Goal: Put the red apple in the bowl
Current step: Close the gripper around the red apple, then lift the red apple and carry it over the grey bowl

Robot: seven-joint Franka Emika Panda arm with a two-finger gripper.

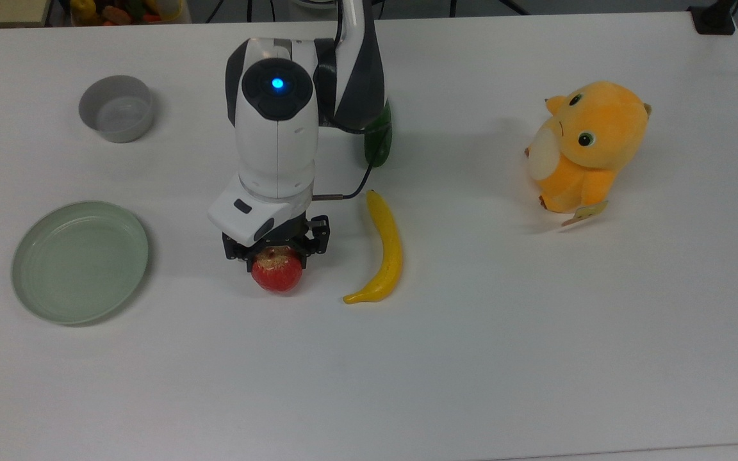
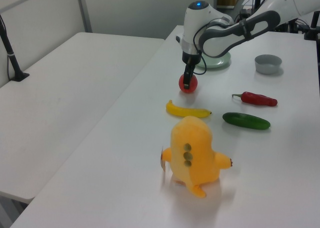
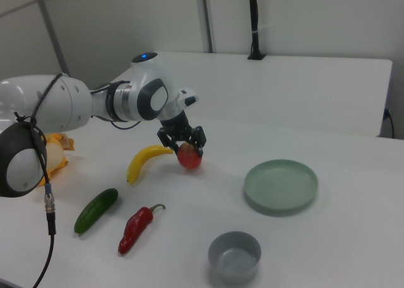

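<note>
The red apple (image 1: 277, 276) rests near the middle of the white table, between the green plate and the banana. My gripper (image 1: 276, 257) comes straight down over it, one finger on each side, shut on the apple. In the left view the apple (image 2: 188, 84) shows just under the gripper (image 2: 188, 79). In the right view the apple (image 3: 190, 158) sits at or barely above the tabletop, in the gripper (image 3: 184, 149). The grey bowl (image 1: 145, 121) stands empty at the top view's upper left, well away from the apple; the bowl (image 3: 235, 256) is nearest in the right view.
A pale green plate (image 1: 36, 294) lies on the top view's left of the apple. A banana (image 1: 387, 250) lies just right of it. A cucumber (image 2: 246, 120) and red chili (image 2: 256, 99) lie under the arm in the top view. An orange plush toy (image 1: 590, 144) sits far right.
</note>
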